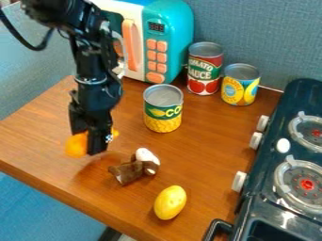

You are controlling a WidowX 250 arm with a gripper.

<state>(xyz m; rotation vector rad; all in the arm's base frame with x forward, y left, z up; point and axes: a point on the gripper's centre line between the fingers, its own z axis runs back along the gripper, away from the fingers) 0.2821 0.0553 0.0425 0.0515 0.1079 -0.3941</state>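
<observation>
Here, black pincer (89,140) clamped on rounded, smooth orange object (76,145) over wood-grained counter (204,141).

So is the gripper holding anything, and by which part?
The black two-finger gripper appears to hold an orange rounded object around its middle, the larger visible part sticking out at picture left; the gripper hides the exact grip.

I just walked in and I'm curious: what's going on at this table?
A black robot arm has its gripper down at an orange thing on the wooden table; I can't tell whether it is gripping it. Nearby lie a brown-and-white thing and a yellow oval one. Three cans stand farther back, near a toy microwave, with a toy stove to the right.
</observation>
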